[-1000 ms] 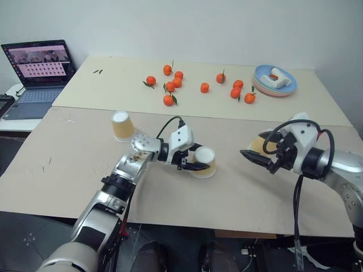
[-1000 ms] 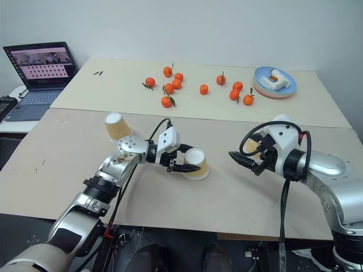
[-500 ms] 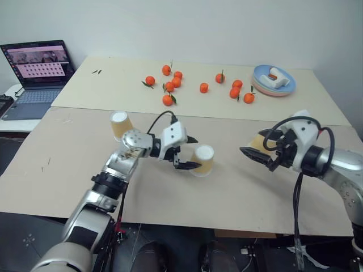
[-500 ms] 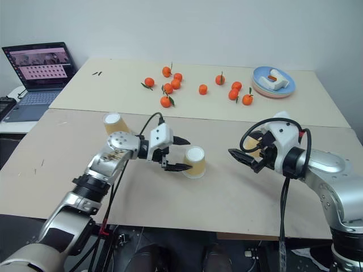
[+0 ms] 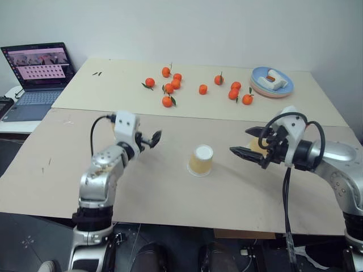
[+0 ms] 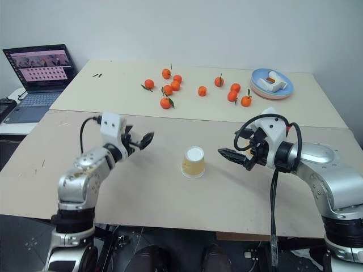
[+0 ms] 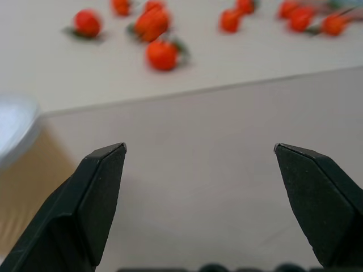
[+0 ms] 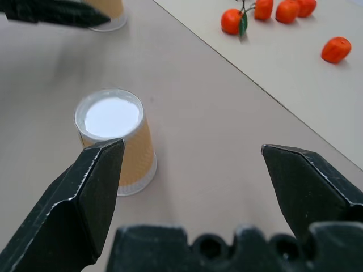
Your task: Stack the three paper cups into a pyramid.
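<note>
One paper cup (image 5: 201,160) stands upside down, white base up, alone in the middle of the near table; the right wrist view shows it too (image 8: 116,141). My left gripper (image 5: 152,139) hovers open and empty to the left of it. A second cup (image 7: 17,147) sits just beside that gripper, and its lower part (image 8: 110,11) shows behind a black finger (image 8: 51,11). To the right of the middle cup, my right gripper (image 5: 242,154) is open and empty, pointing at it. A third cup (image 5: 253,146) peeks out tan from behind the right hand.
Several tangerines (image 5: 170,85) lie scattered on the far table. A stack of plates (image 5: 272,82) with a small white object sits at the back right. An open laptop (image 5: 37,73) stands on a side surface at the far left.
My left gripper opened, let go of the middle cup and swung away to the left. The cup stays standing upside down. The right gripper edged slightly left.
</note>
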`<action>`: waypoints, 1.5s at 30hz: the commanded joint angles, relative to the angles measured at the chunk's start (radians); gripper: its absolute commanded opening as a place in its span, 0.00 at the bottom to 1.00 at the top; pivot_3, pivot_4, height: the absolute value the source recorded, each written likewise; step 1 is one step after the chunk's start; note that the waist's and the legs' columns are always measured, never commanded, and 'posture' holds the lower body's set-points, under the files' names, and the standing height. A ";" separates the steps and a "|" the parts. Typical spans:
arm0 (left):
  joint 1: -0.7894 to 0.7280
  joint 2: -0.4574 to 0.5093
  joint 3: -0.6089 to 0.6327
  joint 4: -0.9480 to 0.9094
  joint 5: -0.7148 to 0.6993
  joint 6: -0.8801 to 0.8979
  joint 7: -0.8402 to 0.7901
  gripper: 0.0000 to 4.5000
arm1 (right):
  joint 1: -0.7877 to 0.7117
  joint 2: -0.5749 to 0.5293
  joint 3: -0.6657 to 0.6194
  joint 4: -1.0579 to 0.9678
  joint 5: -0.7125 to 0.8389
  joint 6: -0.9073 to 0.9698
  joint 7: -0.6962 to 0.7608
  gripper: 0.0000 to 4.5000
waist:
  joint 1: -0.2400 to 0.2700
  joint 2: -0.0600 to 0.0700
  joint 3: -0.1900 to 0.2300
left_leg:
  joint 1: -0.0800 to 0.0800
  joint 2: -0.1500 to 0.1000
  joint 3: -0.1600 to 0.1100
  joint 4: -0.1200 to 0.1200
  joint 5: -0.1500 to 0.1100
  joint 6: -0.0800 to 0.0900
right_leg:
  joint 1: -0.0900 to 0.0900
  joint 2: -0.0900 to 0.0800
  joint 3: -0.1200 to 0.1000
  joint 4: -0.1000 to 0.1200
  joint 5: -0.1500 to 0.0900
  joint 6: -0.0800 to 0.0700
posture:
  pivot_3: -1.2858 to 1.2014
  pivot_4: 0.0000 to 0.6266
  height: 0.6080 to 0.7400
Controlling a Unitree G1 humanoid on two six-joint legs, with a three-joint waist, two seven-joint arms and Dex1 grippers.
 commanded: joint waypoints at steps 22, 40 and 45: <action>-0.101 0.169 0.070 0.330 0.054 -0.277 0.034 1.00 | -0.029 0.017 -0.023 -0.131 0.149 0.024 0.020 1.00 | 0.012 0.000 0.000 | -0.002 0.000 -0.001 0.000 0.000 0.000 | -0.001 -0.002 -0.004 -0.001 0.000 -0.001 | 0.52 0.24 0.72; -0.434 0.257 0.051 0.781 -0.005 -0.498 -0.179 1.00 | 0.016 0.012 -0.043 -0.166 0.172 0.028 -0.019 1.00 | 0.007 0.000 0.000 | -0.004 -0.001 -0.001 -0.001 0.000 0.000 | -0.002 0.000 -0.005 -0.002 0.000 0.000 | 0.52 0.24 0.72; -0.438 0.259 0.051 0.808 -0.009 -0.493 -0.197 1.00 | 0.017 0.014 -0.042 -0.166 0.172 0.026 -0.026 1.00 | 0.006 0.000 0.000 | -0.004 -0.001 -0.001 0.000 0.000 0.000 | -0.002 0.000 -0.005 -0.002 0.000 0.000 | 0.52 0.24 0.72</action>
